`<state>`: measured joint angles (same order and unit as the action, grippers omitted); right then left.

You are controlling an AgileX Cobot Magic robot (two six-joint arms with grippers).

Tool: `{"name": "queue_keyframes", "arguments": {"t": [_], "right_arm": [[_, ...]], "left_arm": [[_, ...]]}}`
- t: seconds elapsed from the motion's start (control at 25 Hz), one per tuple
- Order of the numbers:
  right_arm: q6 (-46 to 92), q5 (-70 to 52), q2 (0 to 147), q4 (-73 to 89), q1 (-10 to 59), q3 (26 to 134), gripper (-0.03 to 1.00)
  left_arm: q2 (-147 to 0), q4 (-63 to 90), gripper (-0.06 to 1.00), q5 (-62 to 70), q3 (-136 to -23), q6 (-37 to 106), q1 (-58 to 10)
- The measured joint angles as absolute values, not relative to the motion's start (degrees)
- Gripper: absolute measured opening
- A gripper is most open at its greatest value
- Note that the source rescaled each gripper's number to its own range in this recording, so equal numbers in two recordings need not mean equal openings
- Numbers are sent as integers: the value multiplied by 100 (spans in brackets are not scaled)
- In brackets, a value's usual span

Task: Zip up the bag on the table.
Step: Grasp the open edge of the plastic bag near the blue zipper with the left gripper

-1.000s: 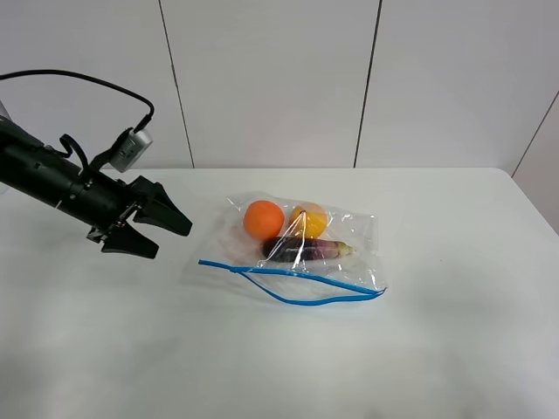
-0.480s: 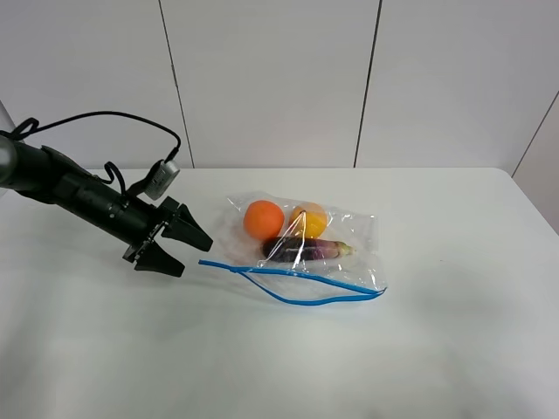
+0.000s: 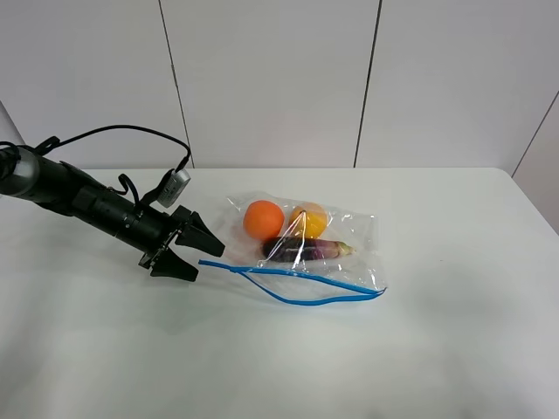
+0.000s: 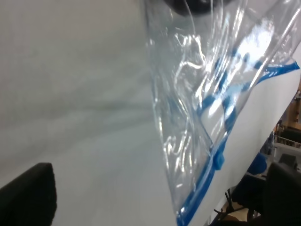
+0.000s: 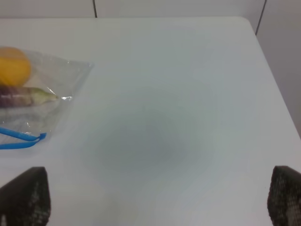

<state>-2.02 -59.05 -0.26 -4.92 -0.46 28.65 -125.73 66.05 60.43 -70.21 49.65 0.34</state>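
The clear bag (image 3: 349, 234) lies in the middle of the white table (image 3: 437, 349), holding an orange ball (image 3: 263, 219), a yellow fruit (image 3: 310, 218) and a purple eggplant (image 3: 306, 249). Its blue zipper strip (image 3: 288, 272) runs along the near edge, the two halves parted. My left gripper (image 3: 203, 260) is open, low over the table, its fingertips right at the strip's left end. The left wrist view shows crinkled plastic (image 4: 188, 94) and a blue slider (image 4: 218, 160) just ahead of the open left gripper (image 4: 155, 193). My right gripper (image 5: 153, 195) is open, with nothing between its fingers, right of the bag (image 5: 42, 89).
A white panelled wall (image 3: 271, 78) stands behind the table. The table's right edge (image 5: 273, 94) runs close by the right gripper. A black cable (image 3: 113, 133) loops above the left arm.
My left arm has swung right and down toward the table, bringing its open gripper up to the left end of the zipper strip. The bag has not moved.
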Motion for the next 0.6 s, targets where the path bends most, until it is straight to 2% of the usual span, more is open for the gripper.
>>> {"name": "queue_keyframes", "arguments": {"t": [0.12,0.4,0.6], "right_arm": [[-202,-5905,-26,-492,-46,2865,100],[-202,-5905,-26,-492,-46,2865,100],[-202,-5905,-26,-492,-46,2865,100]], "left_arm": [[-12573,6646,99,6038,-7021,4985,34],[-12573,6851,81,6004,-7021,4992,34],[-12573,6661,78,6004,-7021,4938,34]]}}
